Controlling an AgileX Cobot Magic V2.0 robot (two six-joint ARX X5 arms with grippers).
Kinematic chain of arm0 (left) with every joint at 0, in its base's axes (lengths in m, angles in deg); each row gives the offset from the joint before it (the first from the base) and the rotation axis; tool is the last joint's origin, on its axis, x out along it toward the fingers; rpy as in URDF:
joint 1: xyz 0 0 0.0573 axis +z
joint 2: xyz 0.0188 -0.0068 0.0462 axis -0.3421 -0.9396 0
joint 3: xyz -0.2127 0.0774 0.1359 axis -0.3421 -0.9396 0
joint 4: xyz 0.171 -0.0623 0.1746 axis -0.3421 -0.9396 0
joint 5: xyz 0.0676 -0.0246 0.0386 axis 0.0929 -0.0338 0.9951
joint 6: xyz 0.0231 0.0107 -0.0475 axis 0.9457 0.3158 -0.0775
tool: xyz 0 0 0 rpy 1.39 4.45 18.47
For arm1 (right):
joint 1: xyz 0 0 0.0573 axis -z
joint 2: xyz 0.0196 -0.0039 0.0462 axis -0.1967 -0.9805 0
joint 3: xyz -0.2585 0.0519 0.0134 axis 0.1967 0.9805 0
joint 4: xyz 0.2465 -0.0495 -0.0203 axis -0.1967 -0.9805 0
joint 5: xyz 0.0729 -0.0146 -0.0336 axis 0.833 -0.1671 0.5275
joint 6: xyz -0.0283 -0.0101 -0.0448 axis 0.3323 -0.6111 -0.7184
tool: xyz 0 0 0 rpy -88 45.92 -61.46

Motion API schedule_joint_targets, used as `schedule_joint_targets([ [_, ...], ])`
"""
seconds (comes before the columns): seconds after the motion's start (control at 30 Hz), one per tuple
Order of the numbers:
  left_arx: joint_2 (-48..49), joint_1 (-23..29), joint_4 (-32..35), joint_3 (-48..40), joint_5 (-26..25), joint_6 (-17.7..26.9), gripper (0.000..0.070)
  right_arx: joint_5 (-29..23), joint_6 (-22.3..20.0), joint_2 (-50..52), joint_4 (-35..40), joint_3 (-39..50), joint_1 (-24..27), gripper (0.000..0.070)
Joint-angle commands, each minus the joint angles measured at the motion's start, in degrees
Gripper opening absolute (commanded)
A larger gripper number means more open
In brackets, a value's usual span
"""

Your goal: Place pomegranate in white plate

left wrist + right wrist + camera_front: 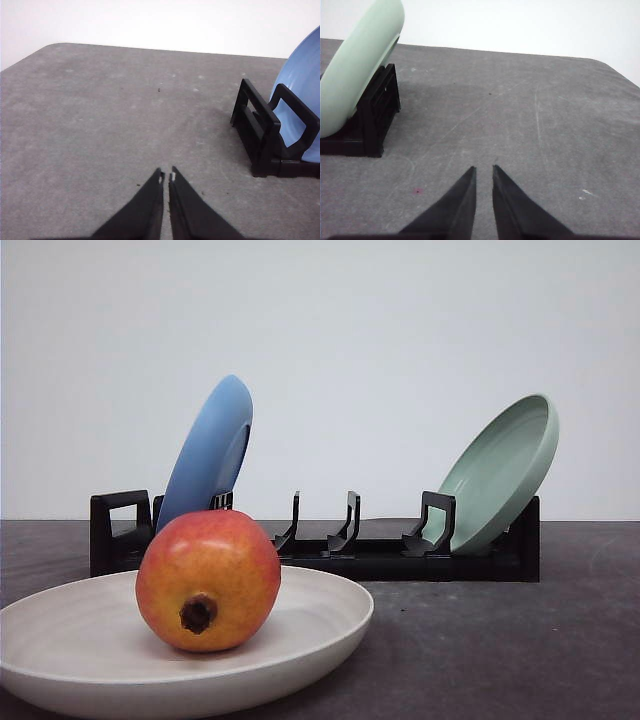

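Note:
The pomegranate [208,580], red with yellow-orange patches and its dark calyx facing the camera, rests inside the white plate [320,615] at the front left of the table. In the left wrist view my left gripper [166,173] hovers over bare grey table, its black fingertips nearly touching, holding nothing. My right gripper [483,167] hangs over bare table too, with only a thin slit between its fingers and nothing in them. Both grippers are away from the fruit and the plate.
Behind the white plate stands a black dish rack [380,555]. A blue plate [210,455] leans in its left end and a pale green plate [500,472] in its right end. The rack's end [262,132] lies near my left gripper, and its other end [375,117] near my right.

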Motion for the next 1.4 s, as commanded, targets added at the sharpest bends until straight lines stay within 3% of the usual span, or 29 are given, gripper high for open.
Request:
schedule_joint_targets([
  [0.0, 0.07, 0.04, -0.24, -0.55, 0.25, -0.44, 0.0, 0.0, -0.05, 0.1, 0.37, 0.2, 0.09, 0.0057],
  [1.37, 0.09, 0.04, -0.2, -0.55, 0.65, -0.44, 0.0, 0.01, -0.05, 0.1, 0.37, 0.17, 0.09, 0.0057],
])
